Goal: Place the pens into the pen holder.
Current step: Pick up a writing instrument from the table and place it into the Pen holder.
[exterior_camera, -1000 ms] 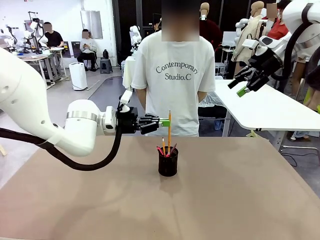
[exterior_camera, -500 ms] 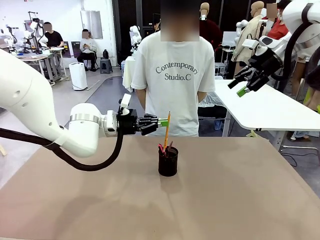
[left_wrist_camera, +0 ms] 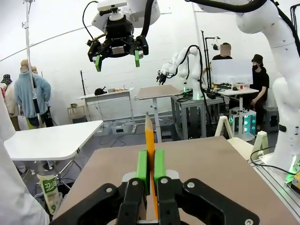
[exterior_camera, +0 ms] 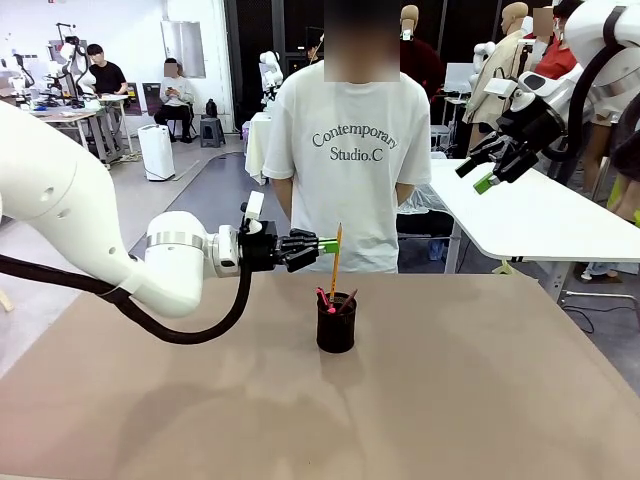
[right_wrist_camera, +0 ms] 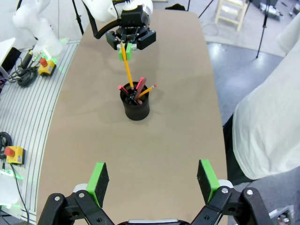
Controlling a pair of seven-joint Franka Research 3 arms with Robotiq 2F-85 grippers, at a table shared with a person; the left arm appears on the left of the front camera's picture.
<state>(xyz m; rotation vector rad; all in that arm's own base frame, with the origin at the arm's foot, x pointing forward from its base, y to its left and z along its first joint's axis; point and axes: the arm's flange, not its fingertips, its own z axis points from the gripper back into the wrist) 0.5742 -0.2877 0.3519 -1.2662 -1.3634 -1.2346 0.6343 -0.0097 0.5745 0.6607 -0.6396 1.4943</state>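
While left tool [exterior_camera: 328, 245] grips pencil [exterior_camera: 335, 262], holder [exterior_camera: 336, 325] contains pens [exterior_camera: 331, 300].

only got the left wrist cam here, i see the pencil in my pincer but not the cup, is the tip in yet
Observer: Yes. The pencil in the left pincer slants down into the cup; its lower end is below the rim.
Operator: anything else in there
Observer: Several pens stand inside, among them a pink-red and a yellow-orange one.
Operator: where's the other arm
Observer: The right pincer is open, high above the table's right side, far from the cup.
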